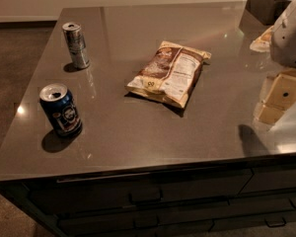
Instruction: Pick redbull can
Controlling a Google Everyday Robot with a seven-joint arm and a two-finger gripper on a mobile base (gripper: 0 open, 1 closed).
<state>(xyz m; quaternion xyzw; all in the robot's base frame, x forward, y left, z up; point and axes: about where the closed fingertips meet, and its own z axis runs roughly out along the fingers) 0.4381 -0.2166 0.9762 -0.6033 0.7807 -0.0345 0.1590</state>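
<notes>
Dark, glossy table with drawer fronts below its near edge, seen from above and in front.

The redbull can stands upright in the far left part of the table. It is slim and silver-grey, with its top facing up. A wider dark blue can stands nearer the front left edge, well apart from it. A snack bag lies flat near the centre, also well apart.

My pincer hangs at the right edge of the view, over the right side of the table and far from the redbull can. It is wide open.

Handling, as I judge it:
- **Weight and balance:** the can is probably light, and tall for its narrow base, so a sideways nudge could tip it or make it skate on the polished top.
- **Wall:** it is thin metal, stiff enough for a moderate squeeze but easy to dent if the can is empty.
- **Surface:** the smooth finish may slip under weak pressure.
- **Hold:** I would grip across the cylinder at about mid-height, square to its axis, below the tapered shoulder.
- **Approach:** the right side gives open room, and it keeps me away from the blue can.
</notes>
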